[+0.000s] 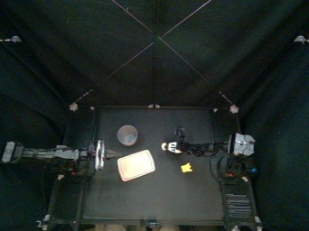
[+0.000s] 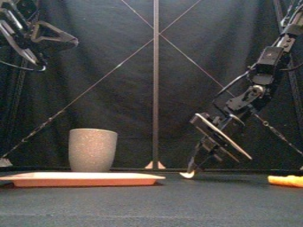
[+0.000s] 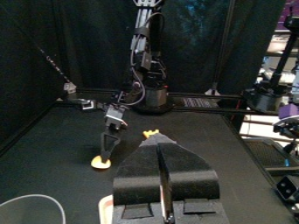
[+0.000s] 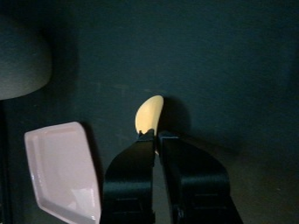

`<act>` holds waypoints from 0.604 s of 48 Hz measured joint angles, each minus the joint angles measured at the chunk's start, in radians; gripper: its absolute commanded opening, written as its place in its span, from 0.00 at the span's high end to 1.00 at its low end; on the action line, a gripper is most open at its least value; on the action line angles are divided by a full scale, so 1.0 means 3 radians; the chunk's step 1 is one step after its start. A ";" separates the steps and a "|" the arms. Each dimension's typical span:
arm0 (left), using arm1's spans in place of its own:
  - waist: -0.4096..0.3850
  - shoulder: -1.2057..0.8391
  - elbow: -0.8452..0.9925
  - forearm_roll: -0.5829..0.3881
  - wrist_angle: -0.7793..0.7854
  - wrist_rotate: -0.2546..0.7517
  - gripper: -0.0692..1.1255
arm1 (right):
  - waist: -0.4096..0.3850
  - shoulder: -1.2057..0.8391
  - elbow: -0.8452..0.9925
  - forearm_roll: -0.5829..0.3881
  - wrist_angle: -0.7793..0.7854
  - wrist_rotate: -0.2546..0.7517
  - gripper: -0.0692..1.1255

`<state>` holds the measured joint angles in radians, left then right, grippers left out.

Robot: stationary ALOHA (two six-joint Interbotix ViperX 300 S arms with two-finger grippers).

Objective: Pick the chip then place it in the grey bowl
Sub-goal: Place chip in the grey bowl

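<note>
Saw the right gripper [image 4: 156, 138] clamped on one end of the pale chip [image 4: 149, 114], held low over the table [image 1: 169, 203], right of centre. Found the grey bowl [image 2: 92, 149] upright to the left, well apart from the chip, the pink tray [image 2: 77, 178] nearer, in front of it. Noted a yellow toy [image 1: 189, 168] just near of that gripper. Found the left gripper [image 3: 160, 147] at the left edge, jaws together on nothing
</note>
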<state>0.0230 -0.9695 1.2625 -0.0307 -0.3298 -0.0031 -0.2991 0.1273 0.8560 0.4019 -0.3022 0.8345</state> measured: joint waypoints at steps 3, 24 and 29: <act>0.0000 0.0000 0.0000 0.0000 0.0000 0.0000 0.95 | 0.0010 -0.0020 -0.0082 -0.0138 0.0000 0.0000 0.62; 0.0000 0.0000 0.0000 0.0000 0.0000 0.0005 0.95 | 0.0133 0.0358 -0.1790 -0.1611 -0.0005 0.0031 0.62; 0.0000 0.0000 -0.0005 0.0000 0.0000 0.0005 0.95 | 0.0128 0.0685 -0.2183 -0.1682 0.0020 0.0036 0.60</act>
